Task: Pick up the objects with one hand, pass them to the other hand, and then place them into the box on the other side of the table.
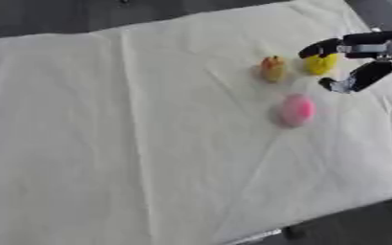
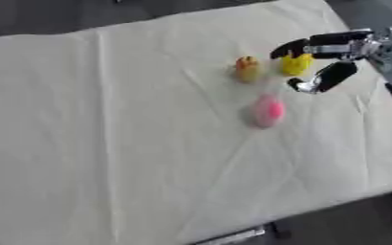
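The right hand comes in from the right edge over the counter, which is covered with a creased, pale cream cloth. Its fingers are spread apart around a small yellow object, one finger reaching over the top and the thumb hanging below and to the right; whether they touch the object I cannot tell, and they are not closed on it. Just left of it sits a yellow-orange object on the cloth. Nearer to me, a little apart from both, lies a round pink object. The left hand does not show.
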Controlling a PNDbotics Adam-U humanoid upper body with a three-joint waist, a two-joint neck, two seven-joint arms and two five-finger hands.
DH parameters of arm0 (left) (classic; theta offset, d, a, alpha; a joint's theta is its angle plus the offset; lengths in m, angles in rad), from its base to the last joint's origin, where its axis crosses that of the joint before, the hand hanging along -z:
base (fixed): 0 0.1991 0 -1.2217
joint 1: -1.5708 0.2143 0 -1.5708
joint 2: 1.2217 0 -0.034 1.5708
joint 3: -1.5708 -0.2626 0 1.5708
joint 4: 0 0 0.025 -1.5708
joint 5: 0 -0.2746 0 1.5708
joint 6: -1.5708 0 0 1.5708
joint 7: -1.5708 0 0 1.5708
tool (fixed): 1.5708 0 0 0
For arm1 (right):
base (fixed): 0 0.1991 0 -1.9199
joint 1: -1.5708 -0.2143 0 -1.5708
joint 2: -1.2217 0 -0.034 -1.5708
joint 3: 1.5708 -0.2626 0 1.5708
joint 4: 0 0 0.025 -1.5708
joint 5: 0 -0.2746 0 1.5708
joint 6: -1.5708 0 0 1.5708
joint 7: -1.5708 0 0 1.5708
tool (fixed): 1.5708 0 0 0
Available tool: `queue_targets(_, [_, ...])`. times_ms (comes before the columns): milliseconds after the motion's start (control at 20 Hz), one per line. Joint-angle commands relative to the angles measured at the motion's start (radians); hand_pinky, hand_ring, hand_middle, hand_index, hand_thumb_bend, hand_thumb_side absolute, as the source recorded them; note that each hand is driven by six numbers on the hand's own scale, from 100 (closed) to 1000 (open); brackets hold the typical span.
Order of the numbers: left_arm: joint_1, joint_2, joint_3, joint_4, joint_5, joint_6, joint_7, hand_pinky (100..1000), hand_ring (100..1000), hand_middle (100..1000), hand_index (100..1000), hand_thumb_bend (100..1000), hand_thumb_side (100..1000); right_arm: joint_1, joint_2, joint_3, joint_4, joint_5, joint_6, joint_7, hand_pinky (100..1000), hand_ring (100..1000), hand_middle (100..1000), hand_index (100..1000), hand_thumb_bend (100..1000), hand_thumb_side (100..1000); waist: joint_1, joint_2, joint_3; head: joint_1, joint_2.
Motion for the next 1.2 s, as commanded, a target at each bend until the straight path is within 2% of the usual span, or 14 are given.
queue_targets(50, [-0.005,0.033,0.000,-0.009,0.001,-0.001,-0.004,798,833,922,854,119,857,-0.015,-0.020,-0.004,-0.007,0.017,-0.105,0.108,929,1000,951,1000,134,468,-0.014,-0.041,-0.002,0.005,-0.002])
queue_targets(350, [-0.001,0.033,-0.001,-0.008,0.001,-0.001,-0.005,798,834,921,854,120,858,0.014,-0.011,-0.003,-0.022,0.043,-0.117,0.096,934,1000,851,1000,143,469,-0.016,-0.046,-0.005,0.006,-0.002])
queue_targets(650, [0.004,0.034,-0.001,-0.007,0.000,-0.001,-0.006,798,834,921,854,121,858,0.043,0.001,-0.003,-0.054,0.047,-0.120,0.109,932,917,782,1000,143,469,-0.018,-0.051,-0.012,0.012,-0.002])
queue_targets(950, [0.003,0.032,-0.004,-0.006,0.000,-0.001,-0.009,799,835,921,853,121,858,0.040,0.013,-0.006,-0.056,0.070,-0.086,0.039,931,918,772,1000,136,454,-0.017,-0.051,-0.010,0.006,-0.002])
queue_targets(1200, [0.002,0.032,-0.005,-0.006,0.001,-0.002,-0.011,798,836,921,853,120,858,0.037,0.026,0.004,-0.058,0.097,-0.076,0.019,928,913,764,1000,147,465,-0.017,-0.051,-0.012,0.008,-0.002])
